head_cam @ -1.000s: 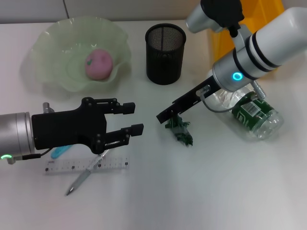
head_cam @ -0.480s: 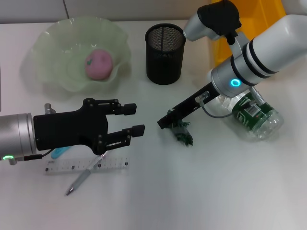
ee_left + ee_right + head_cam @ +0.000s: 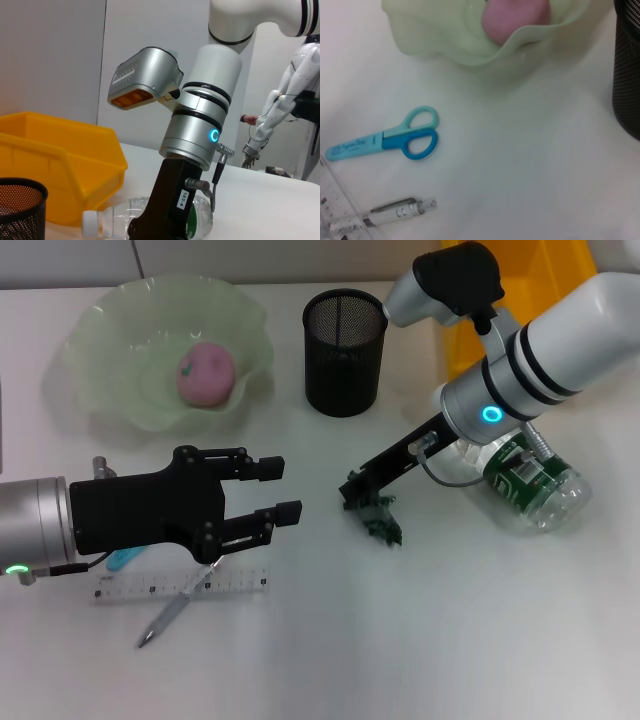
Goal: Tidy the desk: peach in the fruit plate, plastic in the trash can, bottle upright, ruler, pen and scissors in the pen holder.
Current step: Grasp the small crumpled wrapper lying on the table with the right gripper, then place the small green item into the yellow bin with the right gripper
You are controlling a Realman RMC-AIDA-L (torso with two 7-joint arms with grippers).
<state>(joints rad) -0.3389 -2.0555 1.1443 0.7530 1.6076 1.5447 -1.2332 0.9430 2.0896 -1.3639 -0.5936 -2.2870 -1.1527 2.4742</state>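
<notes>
Right end effector (image 3: 352, 490) touches the crumpled green plastic (image 3: 378, 516) below the pen holder (image 3: 344, 352), grip unclear; light, crushable, pinch its bunched middle.

left arm: reaches in from the left edge, low over the tabletop | left end effector (image 3: 283, 489): black, fingers spread apart, pointing right, nothing between them | right arm: silver-white, angled down from upper right, blue ring lit at wrist | right end effector (image 3: 354, 486): black, tip lowered at tabletop, finger state unclear
</notes>
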